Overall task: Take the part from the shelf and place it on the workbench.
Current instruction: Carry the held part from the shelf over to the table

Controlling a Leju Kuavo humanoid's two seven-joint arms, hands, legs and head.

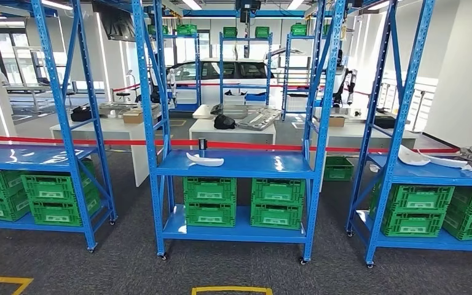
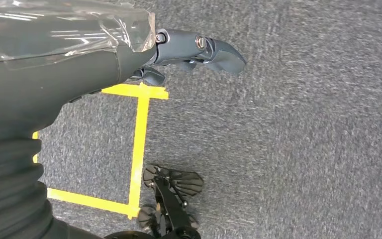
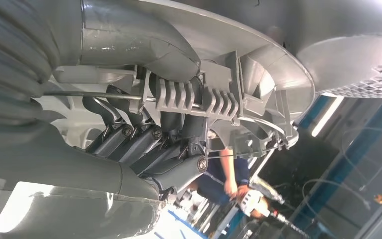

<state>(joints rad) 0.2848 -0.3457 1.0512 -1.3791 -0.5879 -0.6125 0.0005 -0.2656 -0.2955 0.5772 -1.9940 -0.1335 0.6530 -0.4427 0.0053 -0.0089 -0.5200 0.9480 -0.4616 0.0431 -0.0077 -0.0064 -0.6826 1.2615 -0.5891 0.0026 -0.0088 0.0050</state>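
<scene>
Head view looks down on grey carpet [image 1: 233,264] in a bright workshop, with yellow tape squares [image 1: 232,289] at 6 o'clock and 7 o'clock. Three blue shelf racks stand in a row; the middle rack [image 1: 239,164] is at the centre, the left rack [image 1: 34,157] at 9 o'clock, the right rack [image 1: 430,172] at 3 o'clock. A white curved part [image 1: 204,160] lies on the middle rack's upper shelf, left of its centre. Green crates [image 1: 243,201] fill the lower levels of all three racks. More white parts [image 1: 427,158] lie on the right rack's shelf. Behind a red barrier tape [image 1: 233,145] at 12 o'clock stand white workbenches [image 1: 230,130] carrying grey and black pieces, and beyond them a white car [image 1: 221,74].

Left wrist view shows the left hand [image 2: 179,57] hanging over the carpet, its dark fingers [image 2: 214,50] curled inward with nothing in them; yellow floor tape [image 2: 139,134] runs beneath.

Right wrist view shows the right hand [image 3: 149,144] with its fingers [image 3: 124,137] wrapped up against a large grey moulded part [image 3: 238,94], which it holds; ribbed clips on that part sit just beside the fingertips. A person [image 3: 229,174] in blue stands in the background past the hand.
</scene>
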